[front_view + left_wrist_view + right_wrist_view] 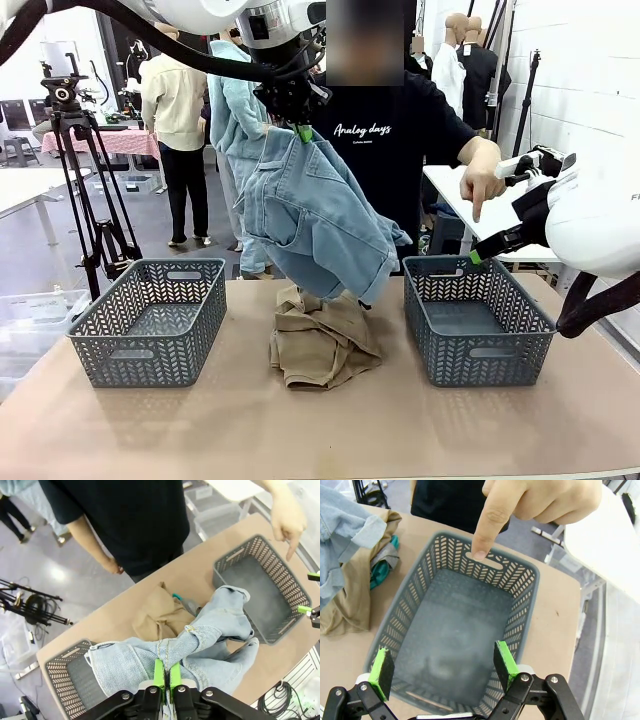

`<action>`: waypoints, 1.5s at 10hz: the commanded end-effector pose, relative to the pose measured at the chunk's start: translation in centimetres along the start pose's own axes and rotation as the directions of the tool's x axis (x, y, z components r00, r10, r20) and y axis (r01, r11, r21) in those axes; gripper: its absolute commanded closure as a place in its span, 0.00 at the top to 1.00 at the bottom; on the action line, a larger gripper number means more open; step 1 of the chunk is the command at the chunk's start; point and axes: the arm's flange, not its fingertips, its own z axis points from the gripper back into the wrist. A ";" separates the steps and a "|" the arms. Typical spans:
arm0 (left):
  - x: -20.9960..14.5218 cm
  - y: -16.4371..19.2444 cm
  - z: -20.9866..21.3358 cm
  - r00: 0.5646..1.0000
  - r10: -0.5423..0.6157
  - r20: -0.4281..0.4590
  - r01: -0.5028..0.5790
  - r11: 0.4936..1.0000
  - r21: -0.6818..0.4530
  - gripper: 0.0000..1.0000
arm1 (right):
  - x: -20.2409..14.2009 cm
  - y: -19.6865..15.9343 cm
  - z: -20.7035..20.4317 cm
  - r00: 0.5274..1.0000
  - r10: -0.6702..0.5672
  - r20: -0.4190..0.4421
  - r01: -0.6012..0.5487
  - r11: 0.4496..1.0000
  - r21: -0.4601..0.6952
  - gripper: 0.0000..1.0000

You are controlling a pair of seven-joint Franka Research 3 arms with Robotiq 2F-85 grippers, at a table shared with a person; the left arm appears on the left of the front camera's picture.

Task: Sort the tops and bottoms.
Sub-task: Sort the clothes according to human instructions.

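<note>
Light blue denim jeans hang high over the table's middle, pinched at one edge by my left gripper, which is shut on them. Under them lies the pile of tops: a tan khaki one uppermost, with teal and grey cloth showing beneath it. My right gripper hovers open above the right basket, nothing between its fingers. The person's hand points a finger down at that basket's far rim.
A matching dark grey lattice basket stands at the table's left, with nothing in it. The person stands at the far edge behind the pile. A tripod stands off the table at far left; a white table is at far right.
</note>
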 end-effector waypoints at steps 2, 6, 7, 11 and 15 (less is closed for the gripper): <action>-0.3 0.2 0.5 1.000 0.013 0.022 -0.013 1.000 -0.015 0.00 | -0.1 -0.2 -0.1 1.000 -0.002 0.008 0.002 1.000 0.005 1.00; -0.3 0.2 0.5 1.000 0.013 0.022 -0.013 1.000 -0.015 0.00 | 0.0 0.0 0.0 1.000 0.000 0.000 0.000 1.000 0.000 1.00; -0.3 0.2 0.5 1.000 0.013 0.022 -0.013 1.000 -0.015 0.00 | -0.4 -0.2 2.0 1.000 0.007 0.014 -0.007 1.000 -0.010 1.00; -0.3 0.2 0.5 1.000 0.013 0.022 -0.013 1.000 -0.015 0.00 | -3.0 -2.0 9.6 1.000 0.013 -0.002 -0.013 0.998 -0.064 1.00; -0.3 0.2 0.5 1.000 0.013 0.022 -0.013 1.000 -0.015 0.00 | -7.1 -4.5 13.8 0.997 -0.057 -0.059 0.052 0.995 -0.087 1.00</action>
